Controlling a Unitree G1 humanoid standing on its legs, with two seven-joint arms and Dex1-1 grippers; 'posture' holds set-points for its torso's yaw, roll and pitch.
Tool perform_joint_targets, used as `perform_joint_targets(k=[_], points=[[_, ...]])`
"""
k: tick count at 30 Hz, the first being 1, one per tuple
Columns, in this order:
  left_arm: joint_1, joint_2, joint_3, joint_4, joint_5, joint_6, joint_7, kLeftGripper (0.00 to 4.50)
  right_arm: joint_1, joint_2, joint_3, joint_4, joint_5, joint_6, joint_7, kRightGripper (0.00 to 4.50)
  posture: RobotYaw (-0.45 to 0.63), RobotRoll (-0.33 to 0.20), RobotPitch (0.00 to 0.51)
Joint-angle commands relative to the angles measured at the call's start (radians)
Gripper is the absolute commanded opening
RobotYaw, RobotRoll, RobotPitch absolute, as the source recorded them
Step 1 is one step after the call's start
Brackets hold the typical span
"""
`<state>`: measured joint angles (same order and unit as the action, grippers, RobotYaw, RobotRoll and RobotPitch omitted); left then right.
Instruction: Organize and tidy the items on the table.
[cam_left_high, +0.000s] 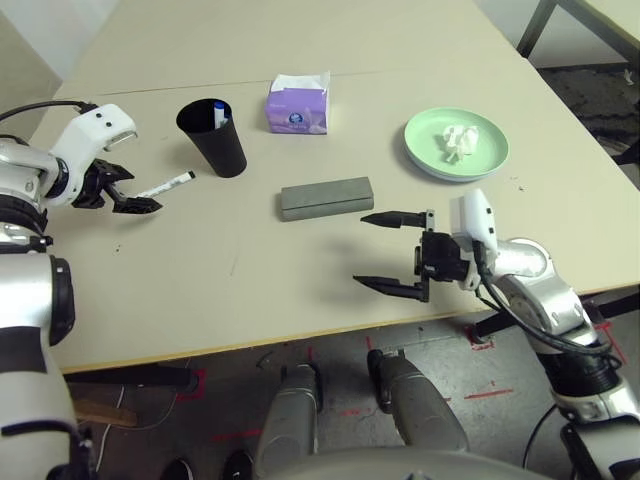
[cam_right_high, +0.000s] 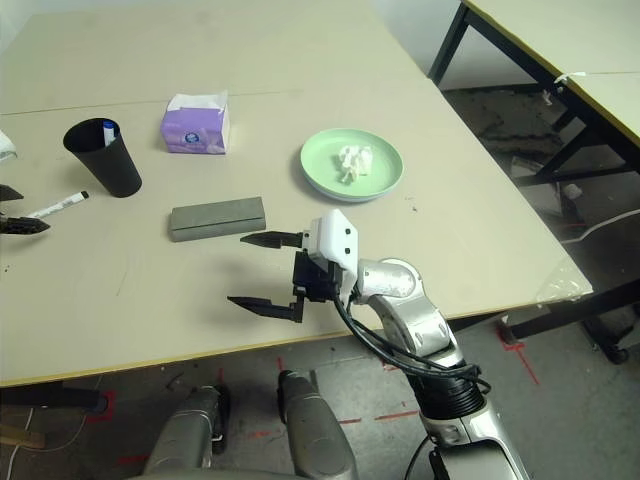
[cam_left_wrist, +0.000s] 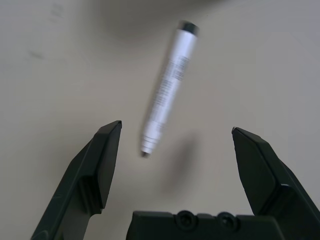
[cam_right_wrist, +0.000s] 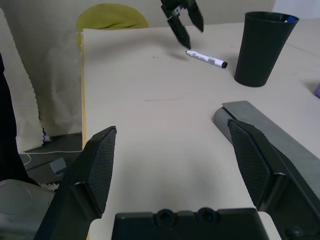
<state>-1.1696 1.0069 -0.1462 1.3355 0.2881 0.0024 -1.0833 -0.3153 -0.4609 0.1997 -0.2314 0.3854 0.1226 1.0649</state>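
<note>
A white marker with a black cap (cam_left_high: 167, 185) lies flat on the table (cam_left_high: 200, 290), left of the black cup (cam_left_high: 215, 140). My left gripper (cam_left_high: 143, 190) stands open just left of it; in the left wrist view the marker (cam_left_wrist: 167, 90) lies just beyond the open fingertips (cam_left_wrist: 111, 131), untouched. A blue-capped marker (cam_left_high: 218, 112) stands in the cup. The grey glasses case (cam_left_high: 326, 197) lies mid-table. My right gripper (cam_left_high: 359, 250) is open and empty, just in front of the case. The crumpled tissue (cam_left_high: 458, 140) rests on the green plate (cam_left_high: 420, 150).
The purple tissue box (cam_left_high: 298, 105) stands behind the case, right of the cup. A dark-legged table (cam_right_high: 560, 60) stands off the far right corner. The tabletop's front edge (cam_left_high: 300, 345) runs just below my right gripper.
</note>
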Motion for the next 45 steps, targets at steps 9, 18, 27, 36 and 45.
perform_joint_targets(k=[9, 18, 27, 36, 45], points=[[0.138, 0.009, 0.274, -0.023, -0.229, -0.014, 0.112, 1.10, -0.002, 0.005, 0.009, 0.000, 0.002, 0.005, -0.010, 4.50, -0.15, 0.000, 0.213], [0.210, -0.046, 0.362, -0.039, -0.305, -0.014, 0.287, 0.04, -0.004, 0.004, 0.006, -0.002, 0.000, 0.004, -0.011, 4.50, -0.16, 0.000, 0.202], [0.237, -0.125, 0.388, -0.038, -0.339, 0.019, 0.302, 0.04, 0.004, 0.005, 0.002, -0.033, 0.001, 0.016, -0.043, 4.50, -0.19, 0.000, 0.199], [0.202, -0.113, 0.406, -0.051, -0.362, 0.054, 0.274, 0.04, -0.019, -0.001, -0.019, -0.042, 0.009, 0.023, -0.062, 4.50, -0.19, 0.000, 0.195], [0.234, -0.069, 0.326, -0.054, -0.298, 0.171, 0.245, 0.04, -0.066, 0.012, -0.026, -0.040, 0.016, 0.030, -0.071, 4.50, -0.18, 0.000, 0.189]])
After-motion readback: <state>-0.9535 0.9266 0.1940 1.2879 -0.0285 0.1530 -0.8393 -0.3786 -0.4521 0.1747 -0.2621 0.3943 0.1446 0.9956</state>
